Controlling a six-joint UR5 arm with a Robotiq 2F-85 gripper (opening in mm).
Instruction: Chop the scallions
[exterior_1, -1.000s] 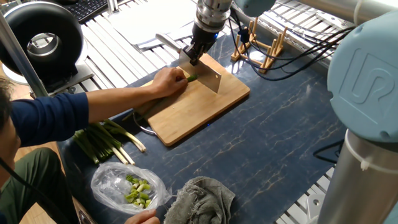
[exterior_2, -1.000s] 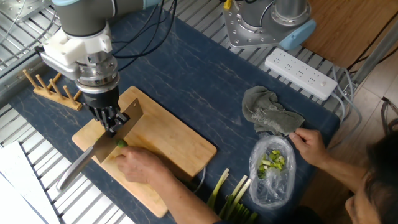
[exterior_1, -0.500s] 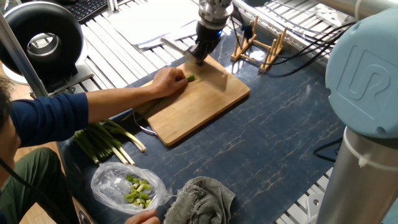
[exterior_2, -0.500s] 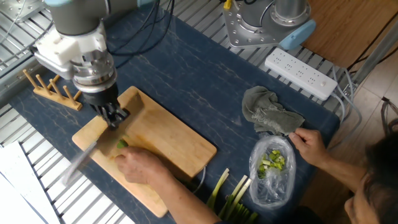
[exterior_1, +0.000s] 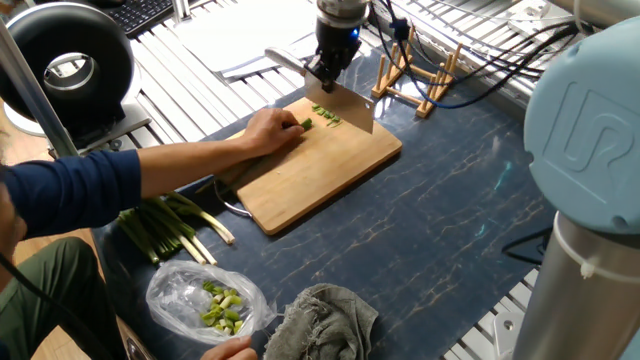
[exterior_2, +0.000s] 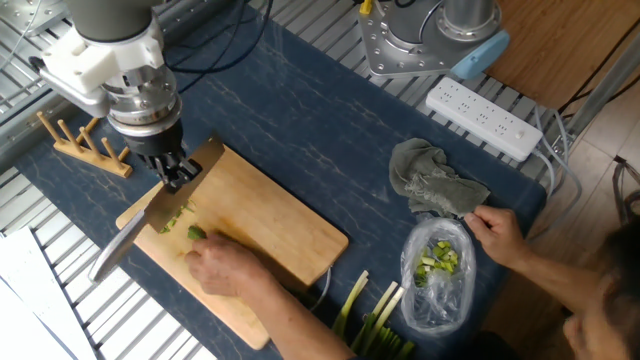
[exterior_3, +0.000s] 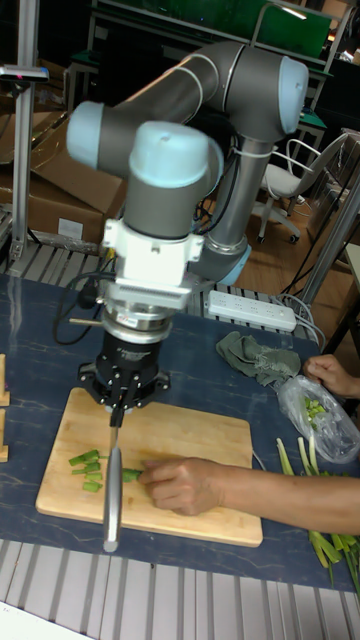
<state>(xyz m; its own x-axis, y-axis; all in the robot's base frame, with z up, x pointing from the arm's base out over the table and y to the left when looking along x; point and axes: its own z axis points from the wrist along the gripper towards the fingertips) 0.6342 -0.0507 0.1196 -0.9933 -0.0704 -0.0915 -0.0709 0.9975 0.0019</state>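
The gripper (exterior_3: 118, 405) is clenched on the knife (exterior_3: 111, 490); the scallions (exterior_3: 131, 474) are held at its three o'clock, lying crosswise to the blade, by the hand (exterior_3: 183, 485).

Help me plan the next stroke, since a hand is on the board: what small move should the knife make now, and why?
Probably set the knife down a sliver nearer the uncut scallions. The gripper holds the blade above the cutting board, cut bits lie on its far side, and the person's hand pins the remaining stub close by, so the shift should be slight.
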